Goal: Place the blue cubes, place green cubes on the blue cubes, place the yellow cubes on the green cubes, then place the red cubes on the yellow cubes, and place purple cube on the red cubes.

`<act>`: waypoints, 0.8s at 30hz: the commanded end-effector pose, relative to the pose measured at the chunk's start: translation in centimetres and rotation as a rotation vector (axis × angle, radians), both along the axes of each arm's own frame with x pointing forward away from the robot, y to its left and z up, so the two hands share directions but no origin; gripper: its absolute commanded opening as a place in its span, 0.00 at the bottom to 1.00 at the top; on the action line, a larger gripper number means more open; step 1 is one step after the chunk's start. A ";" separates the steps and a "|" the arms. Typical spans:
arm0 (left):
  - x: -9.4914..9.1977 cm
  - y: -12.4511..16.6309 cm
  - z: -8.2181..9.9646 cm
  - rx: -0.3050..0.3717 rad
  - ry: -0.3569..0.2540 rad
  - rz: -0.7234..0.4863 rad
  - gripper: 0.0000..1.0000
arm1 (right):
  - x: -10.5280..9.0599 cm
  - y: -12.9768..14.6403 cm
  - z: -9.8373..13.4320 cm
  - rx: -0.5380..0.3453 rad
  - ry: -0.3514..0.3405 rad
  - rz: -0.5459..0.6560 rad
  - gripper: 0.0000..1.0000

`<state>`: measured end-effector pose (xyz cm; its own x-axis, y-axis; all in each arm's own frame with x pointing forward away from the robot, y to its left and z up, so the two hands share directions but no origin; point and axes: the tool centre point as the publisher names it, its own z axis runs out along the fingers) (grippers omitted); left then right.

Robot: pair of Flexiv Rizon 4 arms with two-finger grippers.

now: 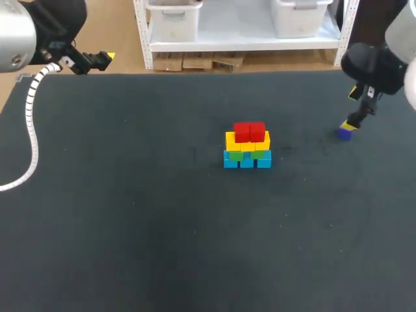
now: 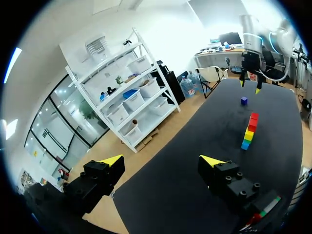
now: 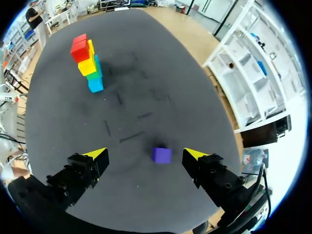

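Dark matte table (image 1: 130, 227), faint scuffs (image 3: 131, 137) between stack (image 1: 247, 146) and purple cube (image 3: 161, 155). Near the table's middle, the stack: blue cubes (image 1: 247, 161) at the base, green cubes (image 1: 236, 155) on them, yellow cubes (image 1: 229, 140) above, red cubes (image 1: 249, 132) on top. Well right of the stack, purple cube alone, flat on the table. Just above that cube, right gripper (image 3: 145, 154), fingers wide apart, not closed on it. Far left of the stack, by the table's back edge, left gripper (image 2: 162, 161), fingers spread, empty.
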<state>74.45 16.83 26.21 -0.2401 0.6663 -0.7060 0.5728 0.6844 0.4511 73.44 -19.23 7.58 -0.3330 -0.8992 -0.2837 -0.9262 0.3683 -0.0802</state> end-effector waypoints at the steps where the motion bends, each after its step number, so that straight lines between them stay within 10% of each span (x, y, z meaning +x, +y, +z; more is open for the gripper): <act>1: 0.1 0.1 0.0 -0.002 0.000 -0.005 1.00 | 0.4 0.1 -0.3 0.054 0.176 0.054 1.00; 24: 0.1 0.1 0.0 -0.002 0.000 -0.005 1.00 | -1.4 -1.1 -3.4 -0.092 0.191 0.050 1.00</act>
